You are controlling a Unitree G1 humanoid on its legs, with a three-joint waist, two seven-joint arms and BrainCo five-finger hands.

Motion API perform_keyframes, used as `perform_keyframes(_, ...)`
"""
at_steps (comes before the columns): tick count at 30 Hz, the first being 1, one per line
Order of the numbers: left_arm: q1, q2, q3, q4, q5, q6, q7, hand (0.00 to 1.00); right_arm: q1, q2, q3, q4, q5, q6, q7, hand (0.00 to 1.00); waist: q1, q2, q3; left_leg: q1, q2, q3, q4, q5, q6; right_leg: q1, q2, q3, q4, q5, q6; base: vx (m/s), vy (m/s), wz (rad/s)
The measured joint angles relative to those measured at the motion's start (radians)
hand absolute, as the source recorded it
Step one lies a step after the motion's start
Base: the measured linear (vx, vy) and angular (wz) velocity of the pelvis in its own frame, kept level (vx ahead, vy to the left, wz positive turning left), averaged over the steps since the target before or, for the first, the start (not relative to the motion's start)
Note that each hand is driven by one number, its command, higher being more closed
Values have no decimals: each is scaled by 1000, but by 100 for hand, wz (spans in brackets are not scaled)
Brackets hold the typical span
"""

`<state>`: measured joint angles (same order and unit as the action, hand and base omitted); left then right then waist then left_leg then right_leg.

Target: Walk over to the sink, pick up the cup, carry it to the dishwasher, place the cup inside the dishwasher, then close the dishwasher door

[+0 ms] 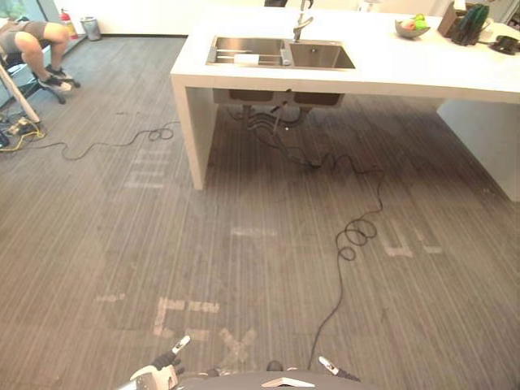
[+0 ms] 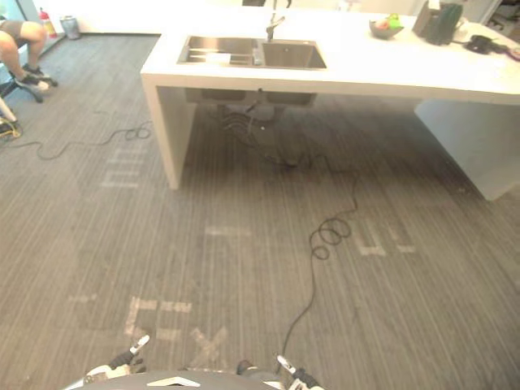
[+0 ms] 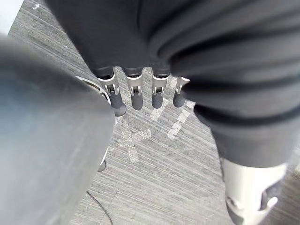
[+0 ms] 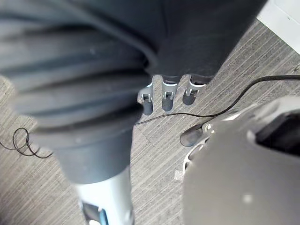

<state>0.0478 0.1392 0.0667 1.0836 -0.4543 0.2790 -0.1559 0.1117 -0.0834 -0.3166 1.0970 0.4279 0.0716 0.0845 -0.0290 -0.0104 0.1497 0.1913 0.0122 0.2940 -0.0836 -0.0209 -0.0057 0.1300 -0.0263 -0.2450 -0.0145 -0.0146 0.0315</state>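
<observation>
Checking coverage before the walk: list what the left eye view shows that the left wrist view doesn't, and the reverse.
Left eye view: the sink set in the white counter, its faucet, a fruit bowl and a seated person far to the left. Left wrist view: the left robot hand up close, fingers straight, holding nothing. Both: the grey carpet with pale tape marks, and that hand, low at the eye view's edge.
</observation>
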Motion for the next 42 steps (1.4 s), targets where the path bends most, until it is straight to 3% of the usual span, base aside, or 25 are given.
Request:
perform_keyframes(3,-6,12,-41,-2,9,0,-12,0,6,-6,22,-21,30,12,1,0,-5,-1,2,-7,-7,13,0,-16,21,-113,-47,-10,226,-79,45,-16,70,-13)
perform_keyframes(5,-33,32,-96,8,-17,-5,-24,0,-2,-15,31,-35,49,41,2,0,-7,-1,23,-11,-15,33,1,-21,32,-303,-112,-14,579,-75,9,-95,74,-15)
perform_keyframes(6,-47,42,-114,9,-60,-24,-15,0,-4,-8,30,-52,46,43,3,0,-18,-27,45,0,-29,30,20,-34,42,-388,-158,-14,746,-53,-49,-103,16,-2)
perform_keyframes(8,-59,43,-120,9,-157,-63,20,0,-9,4,32,-45,36,67,2,0,-29,-50,85,28,-19,19,74,-72,47,-425,-165,1,851,-89,-21,-95,-35,7)
perform_keyframes(9,-67,42,-131,8,-200,-80,33,0,-4,4,29,-27,36,81,1,0,-40,-47,91,37,2,8,111,-103,38,-433,-150,1,849,-132,8,-102,-37,16)
perform_keyframes(11,-100,12,-142,-13,-222,-124,44,0,23,3,25,-20,37,109,0,0,-51,-33,99,42,38,-14,157,-144,20,-441,-112,3,747,-144,17,-212,-46,35)
perform_keyframes(13,-135,-33,-150,-96,-211,-172,67,0,64,14,16,-26,42,112,-6,0,-60,-27,109,48,64,-43,177,-173,-6,-446,-76,15,554,-113,23,-310,-76,44)
perform_keyframes(15,-168,-82,-150,-238,-208,-225,112,0,125,55,15,-28,56,129,-14,0,-62,-35,116,76,80,-63,177,-215,-49,-434,-50,41,246,6,43,-187,-175,37)
perform_keyframes(17,-171,-95,-151,-340,-210,-256,139,0,176,106,-7,-28,58,137,-30,0,-83,-50,122,130,79,-86,189,-271,-88,-396,-73,81,149,21,49,404,-282,36)
perform_keyframes(18,-171,-101,-149,-400,-210,-268,154,0,194,111,-9,-30,58,141,-30,0,-94,-26,131,174,106,-93,192,-311,-88,-415,-64,55,253,97,31,568,-282,23)
perform_keyframes(19,-170,-101,-156,-443,-208,-272,161,0,203,110,-7,-45,58,140,-30,0,-105,9,123,172,139,-90,197,-336,-77,-459,-54,29,348,79,6,622,-271,13)
perform_keyframes(21,-177,-110,-177,-519,-206,-288,177,0,213,89,1,-82,56,141,-27,0,-104,83,88,162,190,-86,205,-380,10,-549,-38,-35,527,-52,-86,605,-172,19)
perform_keyframes(22,-180,-110,-179,-528,-200,-294,181,0,210,80,2,-81,55,141,-28,0,-102,97,81,158,193,-91,240,-354,-8,-561,-41,-42,567,-93,-96,601,-227,21)
perform_keyframes(23,-181,-114,-186,-535,-188,-310,203,0,201,66,-1,-82,57,141,-32,0,-100,79,77,104,195,-94,385,-296,-54,-563,-51,-40,629,-162,-109,476,-245,17)
perform_keyframes(24,-174,-117,-187,-536,-188,-316,213,0,195,60,-2,-85,58,136,-31,0,-105,67,72,75,201,-109,455,-256,-72,-552,-56,-42,645,-187,-107,561,-324,22)
perform_keyframes(26,-132,-136,-213,-539,-189,-339,216,0,150,13,-1,-70,58,71,-27,0,-102,65,71,-116,242,-200,883,-85,-123,-463,-32,-49,612,-253,-116,571,-258,12)
perform_keyframes(28,-73,-141,-227,-552,-190,-346,216,0,99,-30,4,-58,71,7,-27,0,-82,72,72,-287,253,-211,1227,-129,-88,-335,21,-50,523,-270,-122,557,-189,-7)
perform_keyframes(30,-35,-138,-225,-574,-191,-363,209,0,53,-44,26,-63,142,-32,-28,0,-71,66,83,-408,187,-235,1303,-170,-73,-204,48,-61,437,-274,-137,508,-146,4)
perform_keyframes(31,-12,-135,-226,-626,-191,-369,200,0,22,-52,32,-69,183,-41,-27,0,-44,56,90,-478,131,-229,1255,-192,-62,-140,51,-61,397,-274,-143,469,-107,-14)
perform_keyframes(34,9,-117,-228,-795,-190,-388,183,0,-39,-59,78,-165,216,-38,-29,0,18,42,100,-574,60,-143,969,-207,-27,-31,55,-16,310,-274,-133,-28,11,-45)
perform_keyframes(35,15,-102,-223,-897,-189,-408,185,0,-51,-66,135,-230,215,-32,-30,0,35,40,102,-587,41,-108,780,-184,-8,16,53,10,284,-282,-118,-194,44,-60)
perform_keyframes(38,11,-86,-198,-1083,-188,-481,200,0,-70,-74,185,-264,210,-18,-32,0,69,49,102,-557,5,-55,354,-34,-29,126,46,83,260,-323,-56,-36,100,-65)
perform_keyframes(40,-1,-82,-152,-1135,-169,-528,213,0,-41,-74,172,-251,202,9,-36,0,70,66,92,-529,6,9,282,1,-1,219,62,107,244,-359,-23,285,228,-42)
perform_keyframes(41,-4,-79,-135,-1161,-167,-543,221,0,-20,-76,147,-244,201,23,-40,0,72,91,74,-517,9,7,268,23,64,251,82,116,243,-371,-16,528,284,-20)
perform_keyframes(42,-25,-63,-96,-1216,-147,-565,244,0,-14,-55,86,-176,192,52,-42,0,77,60,56,-531,-6,11,330,115,127,271,46,128,261,-378,-21,551,264,-11)
